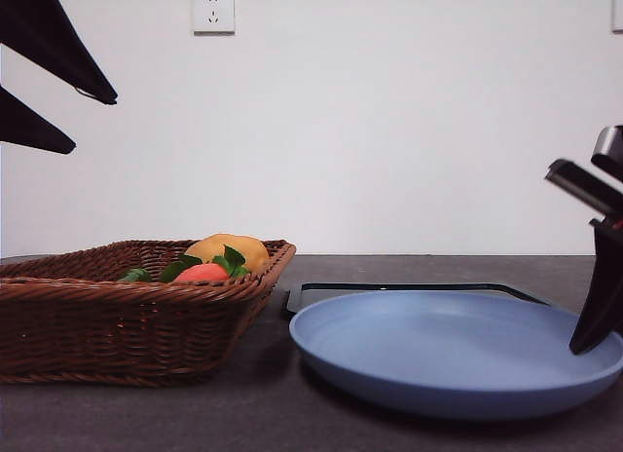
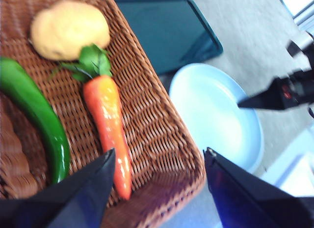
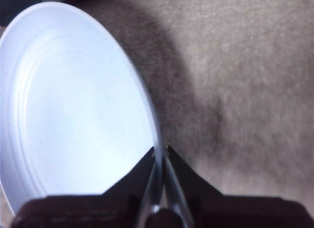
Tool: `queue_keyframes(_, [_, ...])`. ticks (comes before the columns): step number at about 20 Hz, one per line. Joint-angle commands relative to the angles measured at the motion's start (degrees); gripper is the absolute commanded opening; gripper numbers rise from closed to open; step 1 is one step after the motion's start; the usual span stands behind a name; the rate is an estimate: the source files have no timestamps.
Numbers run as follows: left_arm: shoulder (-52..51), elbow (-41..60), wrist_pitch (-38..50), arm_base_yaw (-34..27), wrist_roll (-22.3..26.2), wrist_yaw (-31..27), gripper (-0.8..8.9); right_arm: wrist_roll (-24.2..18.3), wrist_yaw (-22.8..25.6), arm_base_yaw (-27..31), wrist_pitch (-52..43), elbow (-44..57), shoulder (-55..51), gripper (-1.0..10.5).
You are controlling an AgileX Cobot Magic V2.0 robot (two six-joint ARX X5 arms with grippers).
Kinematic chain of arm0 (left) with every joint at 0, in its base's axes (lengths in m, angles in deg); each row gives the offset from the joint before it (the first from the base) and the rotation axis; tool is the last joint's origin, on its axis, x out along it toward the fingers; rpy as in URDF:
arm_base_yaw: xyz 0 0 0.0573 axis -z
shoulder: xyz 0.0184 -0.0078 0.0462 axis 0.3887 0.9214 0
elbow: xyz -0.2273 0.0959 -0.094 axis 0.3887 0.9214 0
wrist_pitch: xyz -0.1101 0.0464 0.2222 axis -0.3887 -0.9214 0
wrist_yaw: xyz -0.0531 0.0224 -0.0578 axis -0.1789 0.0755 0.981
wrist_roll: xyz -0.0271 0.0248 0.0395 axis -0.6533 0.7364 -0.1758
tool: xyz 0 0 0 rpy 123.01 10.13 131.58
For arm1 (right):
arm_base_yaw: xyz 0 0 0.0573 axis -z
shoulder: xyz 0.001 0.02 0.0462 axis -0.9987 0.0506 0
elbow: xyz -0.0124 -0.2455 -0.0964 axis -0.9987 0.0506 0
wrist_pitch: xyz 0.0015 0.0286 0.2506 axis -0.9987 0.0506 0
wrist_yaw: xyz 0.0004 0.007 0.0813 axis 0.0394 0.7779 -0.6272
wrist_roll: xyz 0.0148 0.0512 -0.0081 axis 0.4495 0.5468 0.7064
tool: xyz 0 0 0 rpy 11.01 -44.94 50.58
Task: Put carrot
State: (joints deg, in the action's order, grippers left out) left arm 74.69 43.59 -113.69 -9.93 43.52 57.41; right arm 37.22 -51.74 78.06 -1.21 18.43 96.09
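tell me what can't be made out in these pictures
- Carrot, front view: the basket wall hides all but its thick end and leaves.
- Green pepper, left wrist view: its lower end is hidden behind the open left gripper.
- Plate, right wrist view: cut off by the picture's edge; the right gripper, shut on its rim, hides the rim there.
- Dark tray, front view: mostly hidden behind the plate.

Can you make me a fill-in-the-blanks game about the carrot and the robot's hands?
1. The carrot lies in the brown ____.
2. The leaves of the carrot touch the yellow ____.
3. The right gripper is shut on the rim of the blue ____.
4. The left gripper hangs over the carrot with its jaws ____.

Missing words: basket, potato, plate, open.
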Motion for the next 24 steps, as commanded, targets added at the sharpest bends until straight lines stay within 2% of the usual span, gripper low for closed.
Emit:
queue_keyframes(1, [0.3, -0.7, 1.7, 1.7, -0.7, -3.3, 3.25, 0.5, -0.2, -0.1, 2.6, -0.7, -3.0, 0.0])
queue_keyframes(3, [1.8, -1.7, 1.5, 4.1, -0.5, -9.2, 3.25, 0.0, -0.1, 0.0, 6.5, -0.7, -6.6, 0.0])
queue_keyframes(7, [9.8, -6.8, 1.2, 8.9, 0.2, -16.5, 3.24, -0.5, 0.2, 0.0, 10.3, -0.7, -12.8, 0.0])
queue_keyframes(10, [17.9, -10.9, 1.1, 11.8, 1.4, -20.4, 3.24, -0.5, 0.2, 0.0, 10.3, -0.7, -15.8, 0.0])
queue_keyframes(12, [23.7, -13.5, 0.7, 13.0, 1.4, -20.6, 3.24, -0.5, 0.2, 0.0, 10.3, -0.7, -16.8, 0.0])
queue_keyframes(16, [33.4, -17.1, 0.5, 15.5, 1.4, -27.7, 3.24, -0.5, 0.1, 0.0, 10.3, -0.7, -17.2, 0.0])
queue_keyframes(20, [39.5, -17.6, 3.5, 16.0, 1.4, -27.7, 3.24, -0.5, 0.2, 0.0, 10.3, -0.7, -17.2, 0.0])
queue_keyframes(24, [41.0, -17.6, 4.3, 16.4, 2.9, -27.8, 3.22, -0.6, 0.2, 0.0, 10.2, -0.7, -17.2, 0.0])
